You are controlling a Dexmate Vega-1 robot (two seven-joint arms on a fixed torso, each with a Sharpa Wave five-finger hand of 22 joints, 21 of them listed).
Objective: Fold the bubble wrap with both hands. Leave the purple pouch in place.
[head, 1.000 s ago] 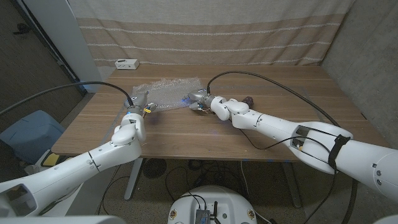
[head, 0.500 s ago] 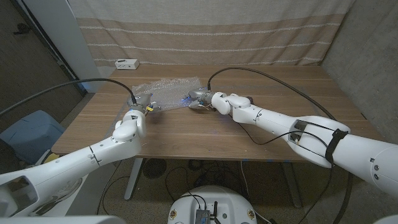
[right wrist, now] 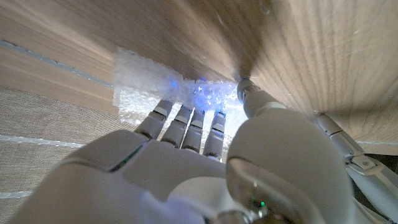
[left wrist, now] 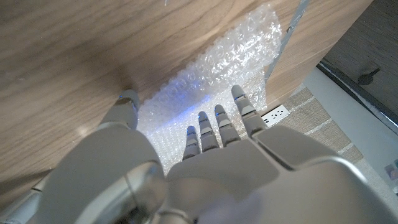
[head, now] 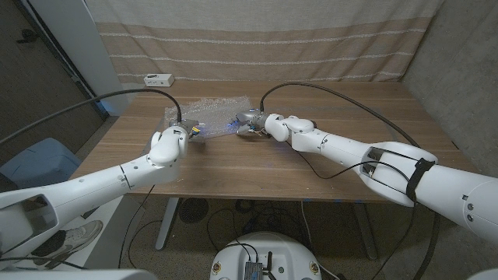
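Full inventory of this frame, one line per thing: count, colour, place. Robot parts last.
clear bubble wrap sheet: one, transparent, far left-centre of the table, between both hands
small white box: one, white, far left table corner
wooden table: one, brown, under everything
striped beige curtain: one, beige with pale stripes, behind the table
left hand: one, grey-white, at the sheet's near left edge, fingers over it; grasp unclear
right hand: one, grey-white, at the sheet's near right edge; grasp unclear
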